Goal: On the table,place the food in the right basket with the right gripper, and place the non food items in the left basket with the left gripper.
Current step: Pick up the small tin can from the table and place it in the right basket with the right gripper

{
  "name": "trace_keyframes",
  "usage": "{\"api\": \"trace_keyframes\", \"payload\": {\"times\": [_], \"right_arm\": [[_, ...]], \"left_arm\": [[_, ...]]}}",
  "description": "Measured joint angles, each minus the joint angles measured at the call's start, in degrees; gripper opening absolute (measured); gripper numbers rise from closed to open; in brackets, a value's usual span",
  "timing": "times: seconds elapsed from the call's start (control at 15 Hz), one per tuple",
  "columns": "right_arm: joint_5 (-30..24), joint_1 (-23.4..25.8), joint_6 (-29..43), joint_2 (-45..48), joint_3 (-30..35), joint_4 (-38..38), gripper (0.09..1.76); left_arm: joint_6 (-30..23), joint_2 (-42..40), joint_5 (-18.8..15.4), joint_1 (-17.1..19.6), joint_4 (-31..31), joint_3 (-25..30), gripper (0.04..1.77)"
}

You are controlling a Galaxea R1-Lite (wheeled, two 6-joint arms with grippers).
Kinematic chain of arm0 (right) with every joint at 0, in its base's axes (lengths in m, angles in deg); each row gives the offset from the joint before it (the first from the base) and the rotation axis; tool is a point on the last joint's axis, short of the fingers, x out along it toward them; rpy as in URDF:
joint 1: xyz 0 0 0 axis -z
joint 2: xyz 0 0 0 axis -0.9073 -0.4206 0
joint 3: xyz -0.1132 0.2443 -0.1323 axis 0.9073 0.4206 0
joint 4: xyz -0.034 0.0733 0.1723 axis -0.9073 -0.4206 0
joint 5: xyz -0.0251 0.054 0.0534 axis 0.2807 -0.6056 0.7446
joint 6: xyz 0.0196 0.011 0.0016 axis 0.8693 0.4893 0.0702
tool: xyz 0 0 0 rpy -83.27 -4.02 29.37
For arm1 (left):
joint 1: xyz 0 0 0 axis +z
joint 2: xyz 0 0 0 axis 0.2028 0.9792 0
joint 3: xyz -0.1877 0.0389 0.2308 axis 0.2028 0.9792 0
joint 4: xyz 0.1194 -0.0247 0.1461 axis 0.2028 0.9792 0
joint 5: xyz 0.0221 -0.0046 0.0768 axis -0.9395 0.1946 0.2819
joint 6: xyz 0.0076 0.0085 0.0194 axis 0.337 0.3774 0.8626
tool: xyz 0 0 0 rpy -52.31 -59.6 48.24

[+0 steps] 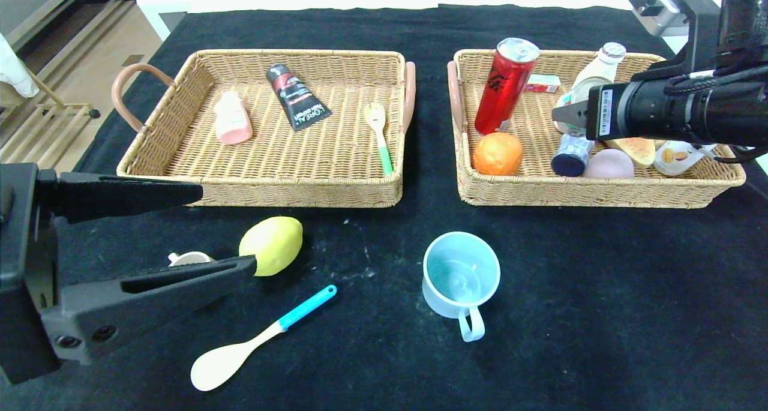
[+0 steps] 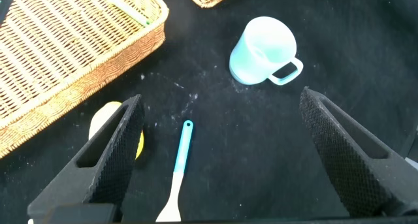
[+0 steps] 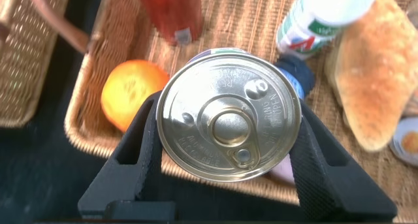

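Head view: the right gripper (image 1: 567,116) hangs over the right basket (image 1: 600,192), holding a can (image 1: 571,153) upright. The left gripper (image 1: 231,228) hovers over the surface (image 1: 600,309), fingers wide.

Right wrist view: the can (image 3: 230,115) sits clamped between both fingers (image 3: 140,145), lid facing the camera, axis vertical.

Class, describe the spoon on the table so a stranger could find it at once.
Start at the left basket and come forward onto the black table. Past the yellow lemon lies the spoon, the only long utensil outside a basket: cream bowl, bright blue handle.
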Motion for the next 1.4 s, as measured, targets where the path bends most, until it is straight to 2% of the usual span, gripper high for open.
{"api": "trace_keyframes", "payload": {"times": [0.67, 0.8, 1.0, 1.13, 1.27, 1.4], "right_arm": [[0.0, 2.5, 0.0, -8.7, -7.0, 4.2, 1.16], [0.0, 2.8, 0.0, -9.8, -7.8, 5.6, 1.16], [-0.1, 3.3, -0.1, -11.6, -8.9, 7.6, 1.16], [-0.1, 3.4, -0.1, -12.3, -9.2, 8.0, 1.16], [0.0, 3.4, -0.1, -12.7, -9.4, 8.1, 1.16], [0.0, 3.3, -0.1, -12.9, -9.5, 8.2, 1.16]], "left_arm": [[0.0, -0.3, 0.0, 0.0, -0.1, 0.0, 1.72], [0.0, -3.2, 0.0, 0.0, -0.1, 0.0, 1.72], [0.0, -13.4, 0.0, 0.0, -0.1, 0.0, 1.72], [0.0, -16.3, 0.0, 0.0, -0.1, 0.0, 1.72], [0.0, -13.7, 0.0, 0.0, -0.1, 0.0, 1.72], [0.0, -7.8, 0.0, 0.0, -0.1, 0.0, 1.72]]}}
